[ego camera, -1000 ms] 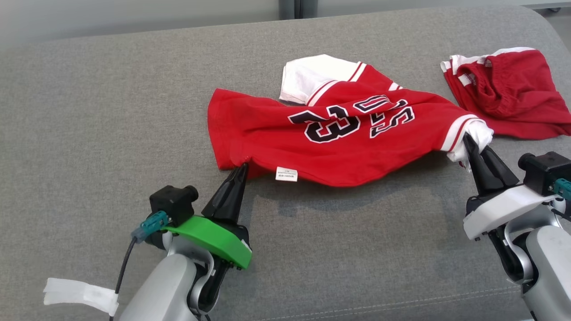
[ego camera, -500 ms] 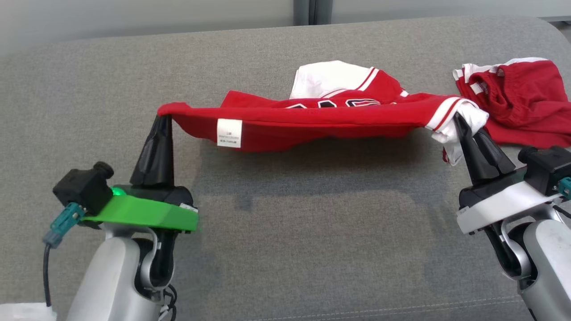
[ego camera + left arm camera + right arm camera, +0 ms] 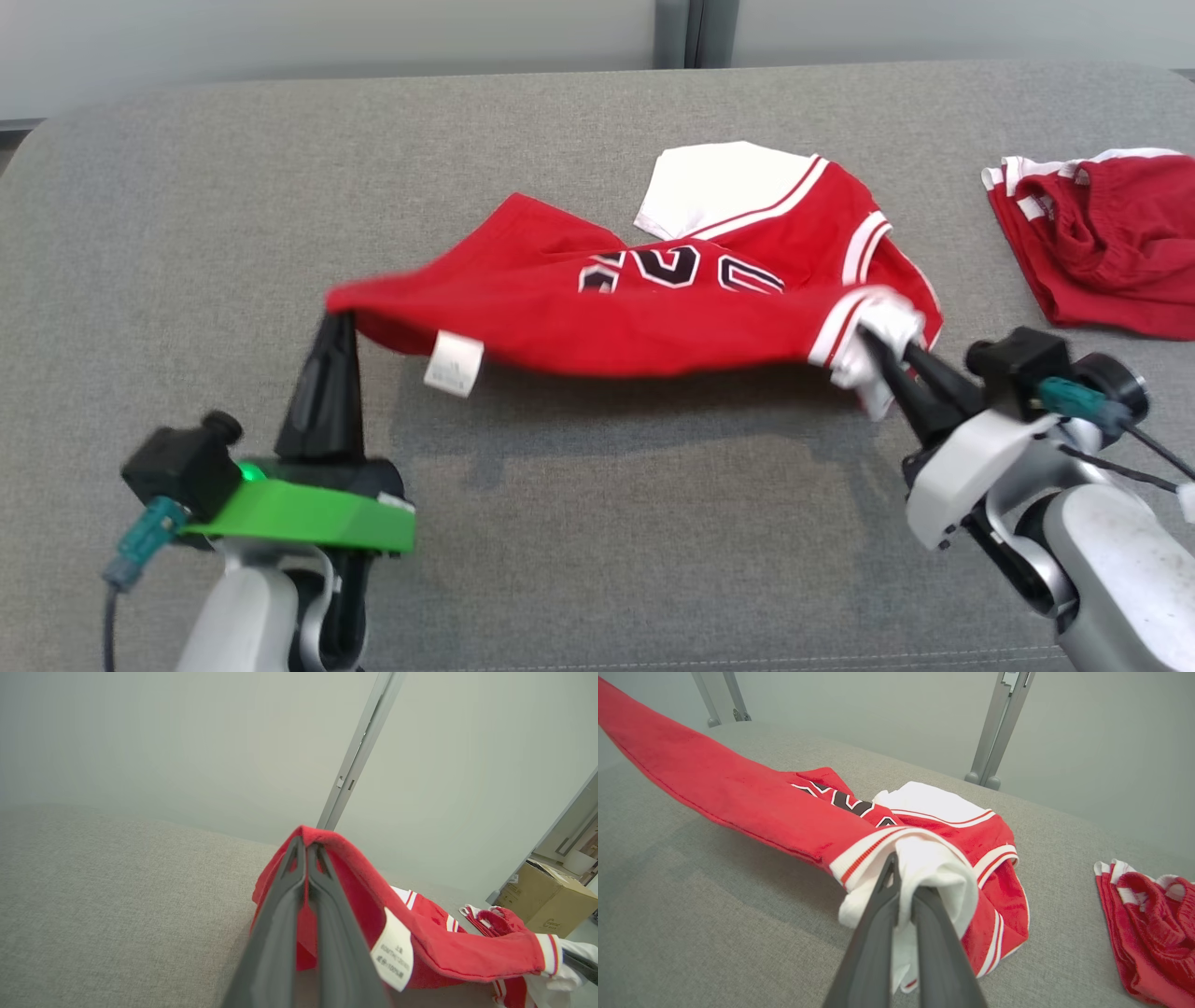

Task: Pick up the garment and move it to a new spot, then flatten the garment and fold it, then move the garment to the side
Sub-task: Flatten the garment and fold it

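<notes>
The red jersey [image 3: 597, 317] is strung out between both grippers. The left gripper [image 3: 339, 322] is clenched on the hem corner near the care label [image 3: 453, 362], and the right gripper [image 3: 878, 353] is clamped on a white sleeve [image 3: 885, 325]. The near edge hangs in the air. The far half looks like it rests on the grey surface [image 3: 597, 541], but that's hard to be sure of. There's lots of bare room in front and to the left. A red bundle [image 3: 1102, 243] sits well apart on the right, cut off by the frame. The printed number [image 3: 672, 271] is creased and unreadable.
</notes>
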Motion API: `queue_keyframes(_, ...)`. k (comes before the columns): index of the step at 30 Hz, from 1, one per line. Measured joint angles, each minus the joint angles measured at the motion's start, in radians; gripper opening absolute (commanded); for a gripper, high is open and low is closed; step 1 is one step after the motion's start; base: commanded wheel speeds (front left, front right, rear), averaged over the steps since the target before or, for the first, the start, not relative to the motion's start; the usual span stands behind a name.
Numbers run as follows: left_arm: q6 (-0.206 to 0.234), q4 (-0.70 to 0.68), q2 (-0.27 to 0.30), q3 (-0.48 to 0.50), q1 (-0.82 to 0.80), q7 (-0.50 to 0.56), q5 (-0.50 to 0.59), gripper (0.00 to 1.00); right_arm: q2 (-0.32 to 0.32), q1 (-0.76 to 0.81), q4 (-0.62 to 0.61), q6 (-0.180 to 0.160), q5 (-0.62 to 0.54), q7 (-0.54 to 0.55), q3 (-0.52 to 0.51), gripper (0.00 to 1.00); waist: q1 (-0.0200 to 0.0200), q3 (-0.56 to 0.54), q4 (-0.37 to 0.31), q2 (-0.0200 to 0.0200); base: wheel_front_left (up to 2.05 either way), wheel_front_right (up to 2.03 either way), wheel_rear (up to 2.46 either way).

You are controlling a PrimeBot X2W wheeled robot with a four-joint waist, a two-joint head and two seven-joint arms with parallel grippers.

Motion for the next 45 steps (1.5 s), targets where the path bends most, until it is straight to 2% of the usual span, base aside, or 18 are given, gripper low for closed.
queue_keyframes(6,-0.015,0.062,-0.001,-0.049,0.024,0.000,0.000,0.00,0.026,-0.104,0.141,0.033,0.028,0.132,0.040,0.00,0.0000,0.015,0.016,0.0000,0.00,0.00,0.00)
queue_keyframes(7,-0.018,0.070,-0.001,-0.050,0.023,0.000,0.001,0.00,0.035,-0.134,0.158,0.036,0.028,0.143,0.043,0.15,0.0000,0.019,0.019,0.0000,0.00,0.00,0.00)
queue_keyframes(8,-0.018,0.078,-0.001,-0.051,0.023,0.000,0.002,0.00,0.049,-0.161,0.170,0.041,0.032,0.144,0.039,0.49,0.0000,0.023,0.023,0.0000,0.00,0.00,0.00)
queue_keyframes(9,-0.018,0.081,-0.002,-0.051,0.021,0.000,0.003,0.00,0.062,-0.188,0.180,0.041,0.039,0.145,0.035,0.49,0.0000,0.028,0.027,0.0000,0.00,0.00,0.00)
queue_keyframes(10,-0.018,0.083,-0.002,-0.050,0.018,0.000,0.003,0.00,0.074,-0.212,0.190,0.041,0.048,0.152,0.031,1.00,0.0000,0.033,0.031,0.0000,0.00,0.00,0.00)
queue_keyframes(14,-0.018,0.088,-0.003,-0.027,-0.008,0.000,0.004,0.00,0.093,-0.286,0.225,0.052,0.068,0.166,0.013,1.00,0.0000,0.056,0.039,0.0000,0.00,0.00,0.00)
queue_keyframes(18,-0.017,0.095,-0.004,0.007,-0.020,0.000,0.011,0.00,0.074,-0.341,0.253,0.053,0.084,0.161,-0.041,1.00,0.0000,0.079,0.033,0.0000,0.00,0.00,0.00)
queue_keyframes(23,-0.017,0.091,-0.004,0.030,-0.024,0.000,0.020,0.00,0.028,-0.362,0.254,0.052,0.085,0.104,-0.091,1.00,0.0000,0.099,0.005,0.0000,0.00,0.00,0.00)
queue_keyframes(27,-0.017,0.085,-0.006,0.042,-0.025,0.000,0.020,0.00,0.029,-0.314,0.243,0.053,0.088,0.038,-0.094,1.00,0.0000,0.121,-0.015,0.0000,0.00,0.00,0.00)
queue_keyframes(31,-0.017,0.098,-0.008,0.045,-0.024,0.000,0.019,0.00,0.034,-0.224,0.220,0.065,0.081,-0.041,-0.056,1.00,0.0000,0.144,-0.029,0.0000,0.00,0.00,0.00)
queue_keyframes(36,-0.017,0.109,-0.009,0.062,-0.024,0.000,0.019,0.00,0.083,-0.157,0.191,0.077,0.069,-0.124,0.010,1.00,0.0000,0.160,-0.037,0.0000,0.00,0.00,0.00)
queue_keyframes(45,-0.027,0.111,-0.010,0.074,-0.024,0.000,0.019,0.00,0.110,-0.149,0.218,0.093,0.037,-0.152,0.097,1.00,0.0000,0.169,-0.031,0.0000,0.00,0.00,0.00)
